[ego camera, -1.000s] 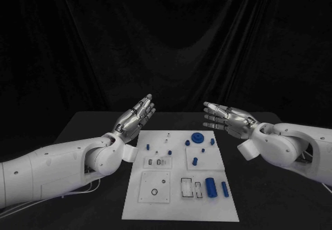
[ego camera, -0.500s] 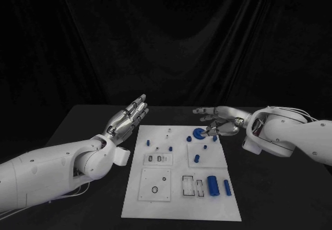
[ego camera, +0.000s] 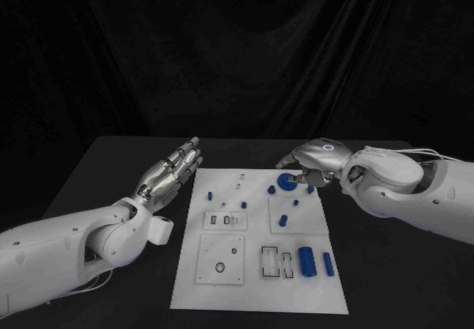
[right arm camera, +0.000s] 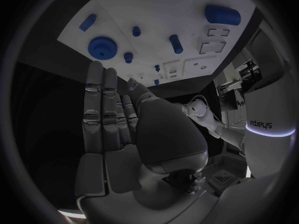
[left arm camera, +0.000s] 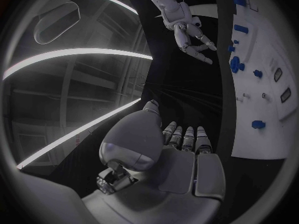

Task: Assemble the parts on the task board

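One task board [ego camera: 259, 288], two hands, several blue parts.

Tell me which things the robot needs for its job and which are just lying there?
Needed for the job:
- board
- blue gear
- big blue cylinder
- small blue pegs, such as one
- right hand, hovering by the gear, holding nothing
- left hand, open beside the board

Just there:
- table
- black curtain

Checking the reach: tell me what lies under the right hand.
Under the right hand lies the far end of the task board, with the blue gear just below its fingers. The hand is closing, holding nothing. The board surface beneath the palm is covered.
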Available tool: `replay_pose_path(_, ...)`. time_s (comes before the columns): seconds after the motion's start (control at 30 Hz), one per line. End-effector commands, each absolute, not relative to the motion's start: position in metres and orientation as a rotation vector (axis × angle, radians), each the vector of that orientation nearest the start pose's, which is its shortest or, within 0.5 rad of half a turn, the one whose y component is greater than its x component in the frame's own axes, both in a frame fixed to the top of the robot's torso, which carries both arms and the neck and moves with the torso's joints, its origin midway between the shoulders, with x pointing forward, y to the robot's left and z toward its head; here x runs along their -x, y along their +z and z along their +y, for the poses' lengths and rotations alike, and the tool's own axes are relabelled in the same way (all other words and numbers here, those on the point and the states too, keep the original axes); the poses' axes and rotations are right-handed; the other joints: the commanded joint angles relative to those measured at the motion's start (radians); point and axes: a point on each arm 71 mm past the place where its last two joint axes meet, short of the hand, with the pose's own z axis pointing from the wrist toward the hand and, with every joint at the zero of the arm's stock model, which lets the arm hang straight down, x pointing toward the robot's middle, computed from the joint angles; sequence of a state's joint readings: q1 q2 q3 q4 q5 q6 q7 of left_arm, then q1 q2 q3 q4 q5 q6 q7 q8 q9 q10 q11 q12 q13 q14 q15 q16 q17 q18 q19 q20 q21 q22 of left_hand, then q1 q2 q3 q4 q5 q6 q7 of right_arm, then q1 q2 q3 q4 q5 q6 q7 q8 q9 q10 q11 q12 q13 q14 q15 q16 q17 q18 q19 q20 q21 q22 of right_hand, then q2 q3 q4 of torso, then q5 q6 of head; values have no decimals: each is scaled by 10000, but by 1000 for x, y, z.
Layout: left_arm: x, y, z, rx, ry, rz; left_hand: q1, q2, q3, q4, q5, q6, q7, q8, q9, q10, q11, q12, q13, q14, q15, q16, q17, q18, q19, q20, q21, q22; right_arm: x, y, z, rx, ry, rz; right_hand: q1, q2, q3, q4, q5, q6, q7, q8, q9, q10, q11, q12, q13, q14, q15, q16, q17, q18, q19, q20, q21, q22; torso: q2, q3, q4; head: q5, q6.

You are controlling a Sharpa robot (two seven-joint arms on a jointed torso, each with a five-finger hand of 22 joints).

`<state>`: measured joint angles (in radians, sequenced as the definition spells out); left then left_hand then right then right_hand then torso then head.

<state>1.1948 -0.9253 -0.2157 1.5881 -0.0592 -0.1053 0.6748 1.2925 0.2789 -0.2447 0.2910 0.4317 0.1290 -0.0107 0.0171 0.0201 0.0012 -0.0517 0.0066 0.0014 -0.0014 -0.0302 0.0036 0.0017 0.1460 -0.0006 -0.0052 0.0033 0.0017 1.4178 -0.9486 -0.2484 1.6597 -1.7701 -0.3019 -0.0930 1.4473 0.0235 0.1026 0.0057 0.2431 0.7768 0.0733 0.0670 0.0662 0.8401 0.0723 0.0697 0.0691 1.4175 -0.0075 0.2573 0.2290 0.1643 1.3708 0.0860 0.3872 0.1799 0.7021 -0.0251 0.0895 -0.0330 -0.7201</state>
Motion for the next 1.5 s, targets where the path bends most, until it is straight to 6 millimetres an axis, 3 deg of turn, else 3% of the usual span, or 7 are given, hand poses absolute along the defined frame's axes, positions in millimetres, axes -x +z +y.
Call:
replay_pose_path(0.03,-439,-208,222,8150,-18311,13639,104,10,54,4,79,59,39,49,12,-12,70,-66,-14,14,-330,-36,-17,-80,6,111,-33,-17,-460,-141,-208,6268,4304,14100,-68,-168,217,96,-90,485,-43,-12,13,406,-98,-75,-8,351,-154,851,738,129,152,-148,814,656,198,0,124,-84,0)
replay_pose_path(0.13,-437,-208,224,8057,-18252,13596,149,-6,57,4,120,95,61,54,16,-12,97,-66,-14,14,-294,-36,-17,-66,6,157,-33,-17,-459,-141,-208,6276,4372,13966,-200,-387,462,346,-259,690,-102,-30,18,745,-146,-95,0,208,-188,2080,1742,-100,-25,-207,3235,3288,225,9,159,-116,-48)
replay_pose_path(0.27,-436,-207,227,8020,-18195,13567,181,-9,63,4,145,124,88,58,20,-12,125,-66,-14,14,-261,-36,-17,-61,6,193,-33,-17,-460,-141,-209,6308,4385,13932,-457,-699,548,967,-922,968,-151,-23,35,1168,-209,-66,18,51,-357,4271,3086,-628,149,-238,7504,8213,227,9,168,-140,-112)
replay_pose_path(0.37,-435,-206,228,8008,-18168,13541,195,-10,65,4,152,134,105,60,21,-12,139,-66,-14,14,-248,-36,-17,-59,6,209,-33,-17,-460,-141,-209,6343,4337,14014,-565,-824,428,1187,-1170,932,-141,-24,33,1227,-240,-62,27,94,-399,5433,4078,-691,115,-249,8136,8982,224,7,171,-154,-127)
replay_pose_path(0.8,-433,-205,231,8017,-18198,13552,244,-2,76,7,183,211,177,70,30,-12,209,-66,-14,14,-167,-36,-17,-54,6,292,-33,-17,-466,-152,-205,6844,4202,14701,-361,-928,359,1383,-1208,275,-515,-62,-28,1579,-138,-19,9,371,-412,6774,5203,-730,69,-257,8612,9633,157,-25,213,-291,-199)
replay_pose_path(1.03,-434,-206,230,8005,-18248,13570,256,4,81,6,194,233,196,73,32,-12,227,-66,-14,14,-149,-36,-17,-54,6,309,-33,-17,-472,-162,-203,6875,4127,14942,26,-843,600,1209,-715,578,-517,-12,8,1760,-98,-69,-38,337,-387,6868,5230,-728,22,-227,8655,9757,132,-39,236,-264,-181)
replay_pose_path(1.5,-437,-207,228,7979,-18323,13618,286,27,99,4,227,299,263,82,40,-12,290,-66,-14,14,-97,-36,-17,-56,6,359,-33,-17,-481,-181,-194,7081,4163,15445,-154,-909,562,1364,-998,734,-463,7,20,1872,-79,-62,-37,318,-367,7018,5355,-728,-18,-203,8667,9835,78,-68,215,-162,-263)
